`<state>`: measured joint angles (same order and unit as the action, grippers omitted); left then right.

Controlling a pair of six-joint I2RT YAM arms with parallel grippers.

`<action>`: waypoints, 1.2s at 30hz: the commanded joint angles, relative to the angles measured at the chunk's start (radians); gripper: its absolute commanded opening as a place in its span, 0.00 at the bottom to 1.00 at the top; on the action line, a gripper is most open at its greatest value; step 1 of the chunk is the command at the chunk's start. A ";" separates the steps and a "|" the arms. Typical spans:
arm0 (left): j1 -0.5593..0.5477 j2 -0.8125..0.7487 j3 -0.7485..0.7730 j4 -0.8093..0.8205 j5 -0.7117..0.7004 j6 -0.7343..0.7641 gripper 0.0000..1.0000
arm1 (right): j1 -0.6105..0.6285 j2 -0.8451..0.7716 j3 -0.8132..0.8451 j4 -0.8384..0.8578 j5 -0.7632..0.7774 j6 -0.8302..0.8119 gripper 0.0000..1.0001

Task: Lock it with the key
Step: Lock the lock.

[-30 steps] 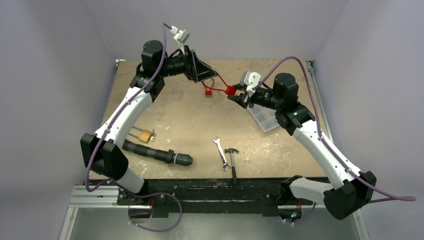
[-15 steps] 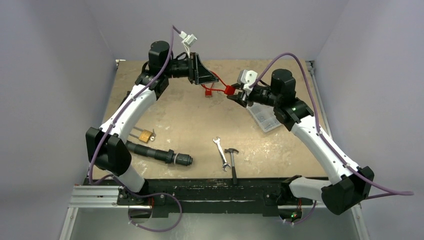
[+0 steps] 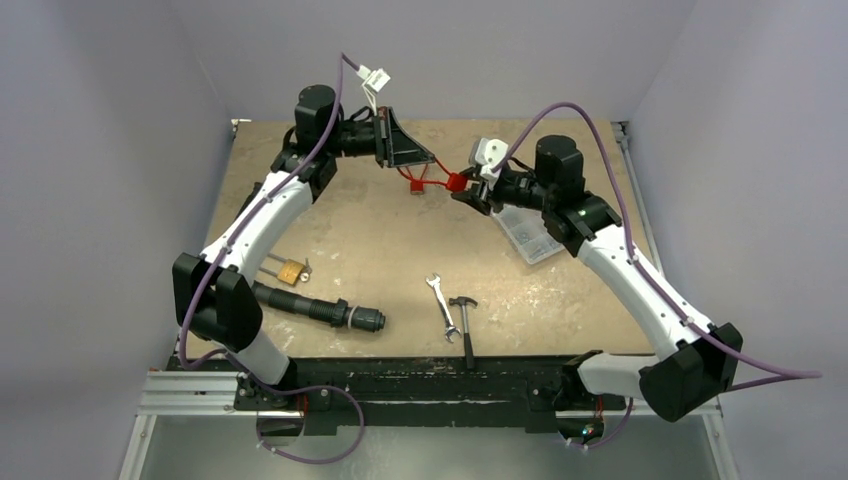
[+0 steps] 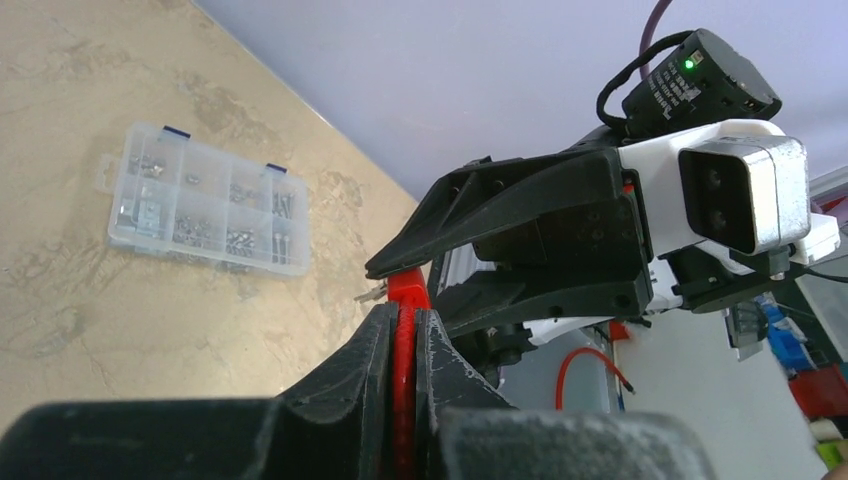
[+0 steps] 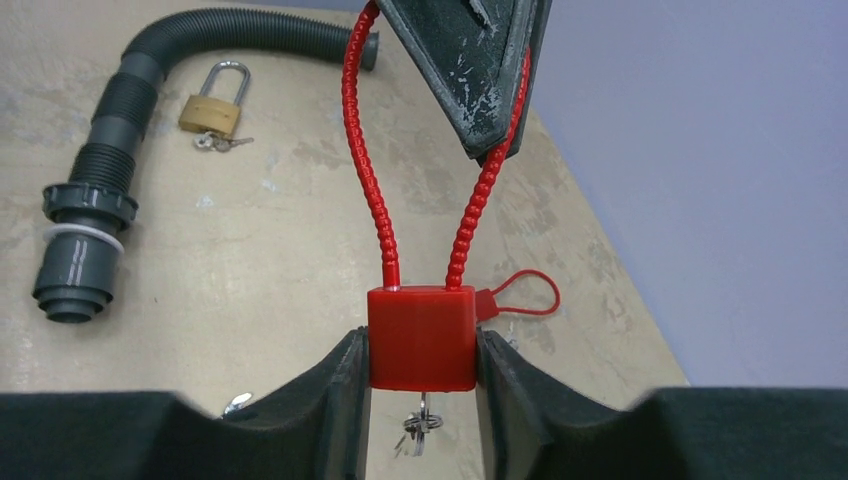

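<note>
Near the left edge of the table lie a brass padlock and a black hose. Neither is being handled.

Further right, towards the far edge, the left gripper is raised above the surface. Its fingers are pinched nearly closed on the red cable loop, which shows as a thin red strip between them in the left wrist view.

The loop runs down to the red lock body, also held in the air over the far middle of the table. Both cable ends appear to enter the top of the body, so the loop looks closed.

A small key hangs under the body. Whether it sits in the keyhole or only dangles on its ring cannot be told.

The right gripper clamps the lock body from both sides, with its jaws flat against the red faces.

By the near edge lie a wrench and a hammer, and a clear parts box rests towards the right edge.

The lock is picked up and steadied between the two arms, which seems to be the preparation. Nothing grips the key, so turning it is probably not yet done. One gripper would likely have to let go to do that.
</note>
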<state>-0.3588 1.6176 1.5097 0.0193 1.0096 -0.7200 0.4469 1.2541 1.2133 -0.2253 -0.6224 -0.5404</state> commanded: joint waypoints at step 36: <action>0.065 -0.181 -0.150 0.473 0.355 0.128 0.00 | -0.110 0.164 0.243 -0.210 -0.742 0.667 0.73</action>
<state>-0.2531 1.5082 1.3365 0.5808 1.3304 -0.8330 0.3340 1.4639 1.5219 -0.6640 -1.2594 -0.1364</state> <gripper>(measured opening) 0.060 0.723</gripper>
